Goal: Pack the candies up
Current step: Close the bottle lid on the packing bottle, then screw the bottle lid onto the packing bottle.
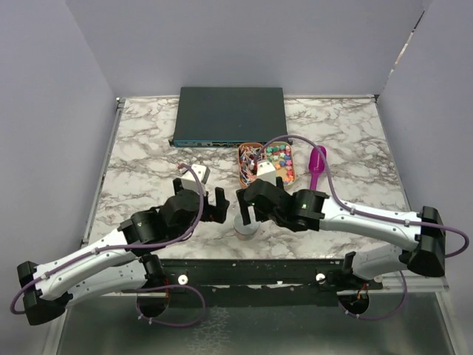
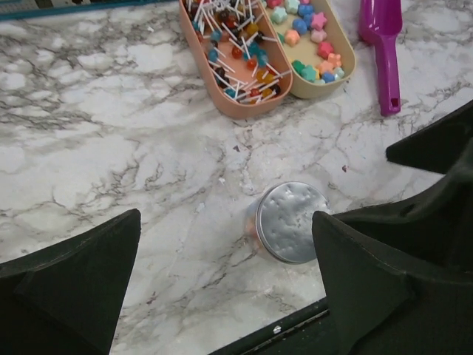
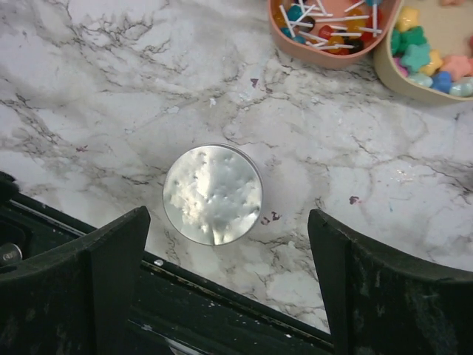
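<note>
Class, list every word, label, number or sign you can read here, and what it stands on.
None readable.
Dark box: tiny marks on its front edge, too small to read.
Round metal lid: only dimples, no letters.
Purple scoop: blank.

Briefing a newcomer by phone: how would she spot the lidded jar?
Start at the near edge of the marble table, around its middle. The jar stands alone there: small, round, with a dimpled silver lid, unlike the oblong trays and purple scoop behind it.
</note>
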`<control>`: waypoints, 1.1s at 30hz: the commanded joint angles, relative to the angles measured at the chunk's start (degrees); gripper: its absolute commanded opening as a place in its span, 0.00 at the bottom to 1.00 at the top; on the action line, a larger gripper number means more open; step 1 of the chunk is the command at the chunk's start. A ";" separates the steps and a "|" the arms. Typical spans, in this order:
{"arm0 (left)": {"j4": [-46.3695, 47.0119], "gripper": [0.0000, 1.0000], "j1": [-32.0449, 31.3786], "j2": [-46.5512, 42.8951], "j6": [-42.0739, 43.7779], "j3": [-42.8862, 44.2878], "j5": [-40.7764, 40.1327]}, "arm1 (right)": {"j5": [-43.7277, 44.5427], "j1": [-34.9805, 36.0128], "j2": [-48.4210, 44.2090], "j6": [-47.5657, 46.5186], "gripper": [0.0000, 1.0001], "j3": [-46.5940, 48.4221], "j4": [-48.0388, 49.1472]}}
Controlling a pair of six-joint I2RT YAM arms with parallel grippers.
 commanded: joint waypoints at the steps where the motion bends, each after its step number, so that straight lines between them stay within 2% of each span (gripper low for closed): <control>1: 3.76 0.99 0.02 0.19 -6.17 -5.20 5.99 | 5.38 0.05 -4.39 -0.29 0.94 -3.82 -2.43; 3: 5.49 0.99 -0.51 -0.88 -8.48 -7.81 6.62 | 5.73 -0.08 -5.61 -0.29 0.99 -4.91 -2.65; 9: 12.49 0.99 -5.63 -2.36 -14.71 -16.58 5.81 | 6.48 -0.86 -9.15 -0.30 1.00 -7.92 -3.03; 14: 21.06 0.99 -12.73 -6.04 -15.24 -24.05 3.52 | 6.46 -1.36 -11.37 -0.19 1.00 -9.86 -3.18; 20: 29.57 0.99 -14.47 -7.74 -16.04 -32.76 2.16 | 6.09 -1.46 -12.44 -0.11 1.00 -11.05 -3.01; 24: 41.16 0.99 -14.83 -8.55 -13.99 -40.14 0.38 | 5.73 -1.48 -12.40 -0.20 1.00 -11.57 -2.87; 29: 53.00 0.99 -15.18 -6.22 -8.56 -44.35 -2.27 | 5.64 -1.56 -13.02 -0.16 1.00 -12.64 -2.89; 33: 59.03 0.99 -15.38 -1.59 -3.79 -46.14 -4.12 | 5.45 -1.84 -13.18 -0.84 1.00 -13.06 -2.72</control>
